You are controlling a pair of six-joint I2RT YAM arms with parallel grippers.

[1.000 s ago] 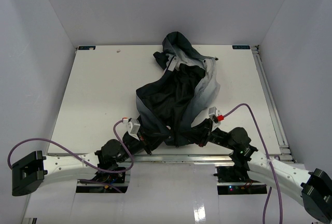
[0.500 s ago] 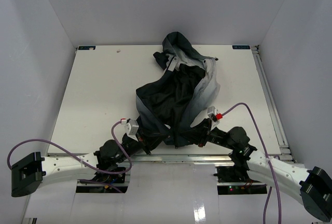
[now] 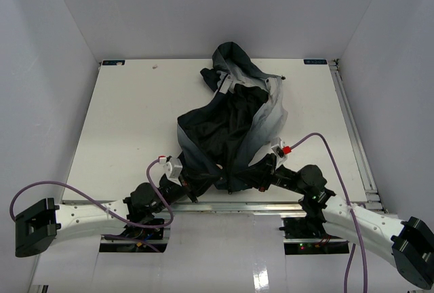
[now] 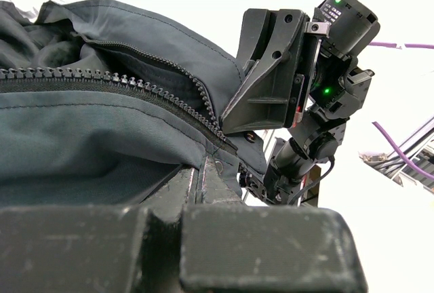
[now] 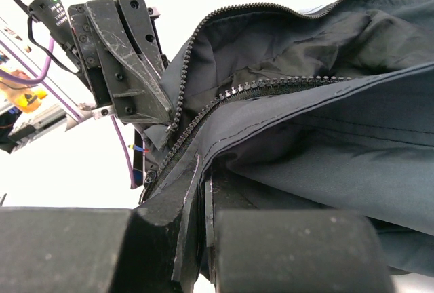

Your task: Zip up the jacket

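The dark navy jacket (image 3: 230, 120) with light grey panels lies crumpled in the middle of the white table, hood at the far end, front unzipped. Its two bottom front corners are pulled toward the near edge. My left gripper (image 3: 203, 183) is shut on the left corner, and in the left wrist view the fabric (image 4: 102, 137) is pinched in the left gripper (image 4: 196, 178) below the zipper teeth (image 4: 135, 84). My right gripper (image 3: 248, 180) is shut on the right corner, with cloth (image 5: 325, 137) clamped in the right gripper (image 5: 207, 179) beside the open zipper teeth (image 5: 271, 88). The two grippers face each other closely.
A metal rail (image 3: 354, 130) runs along the table's right edge and another (image 3: 224, 205) along the near edge. Purple cables (image 3: 68, 188) loop from both wrists. White walls close in the left, far and right sides.
Both arms have barely shifted. The left wrist has hardly moved, and the right wrist edged slightly left. Both grips on the jacket's corners are unchanged.
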